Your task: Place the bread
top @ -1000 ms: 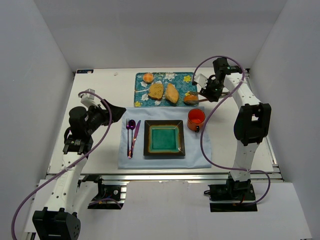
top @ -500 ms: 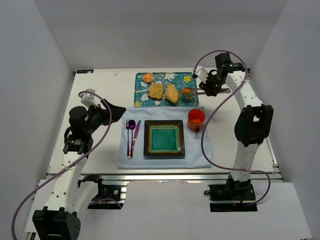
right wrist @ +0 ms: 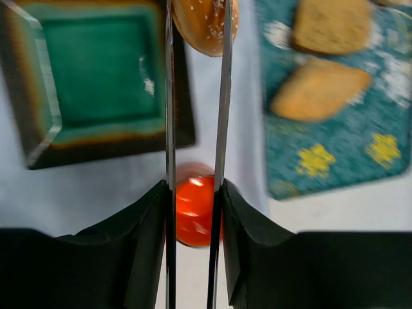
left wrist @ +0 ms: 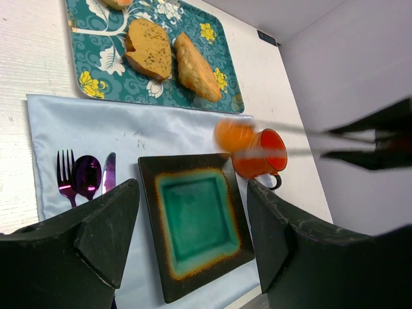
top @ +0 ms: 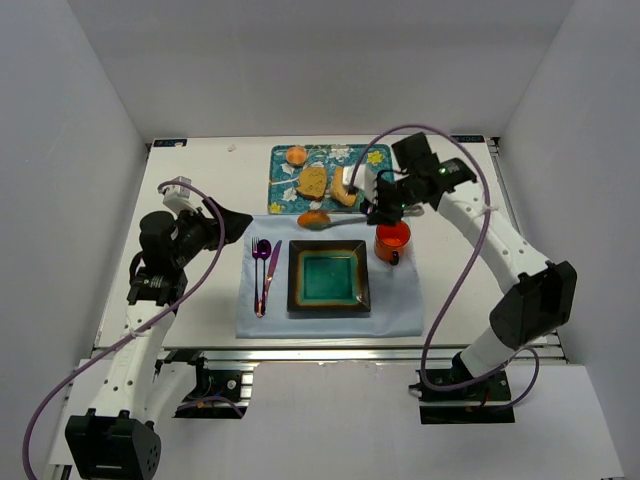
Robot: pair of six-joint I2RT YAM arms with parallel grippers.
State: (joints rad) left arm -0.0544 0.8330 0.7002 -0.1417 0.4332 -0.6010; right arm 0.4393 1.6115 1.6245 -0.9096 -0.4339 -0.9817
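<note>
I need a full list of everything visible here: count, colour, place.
bread: one, orange-brown, in tongs above cloth's far edge
tongs: one pair, silver, in right gripper
tray: one, teal floral, far side of table
bread slices: two, brown, on tray
pale bun: one, peach, tray's far-left corner
plate: one, teal, on cloth
mug: one, orange, right of plate
fork, spoon, knife: one each, purple, left of plate
cloth: one, light blue, under plate
left gripper: black, open, empty
right gripper: black, shut on tongs

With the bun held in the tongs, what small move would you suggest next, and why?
Probably carry the bread a little nearer, over the plate: the tongs clamp it over the cloth, just beyond the plate's far rim.
</note>
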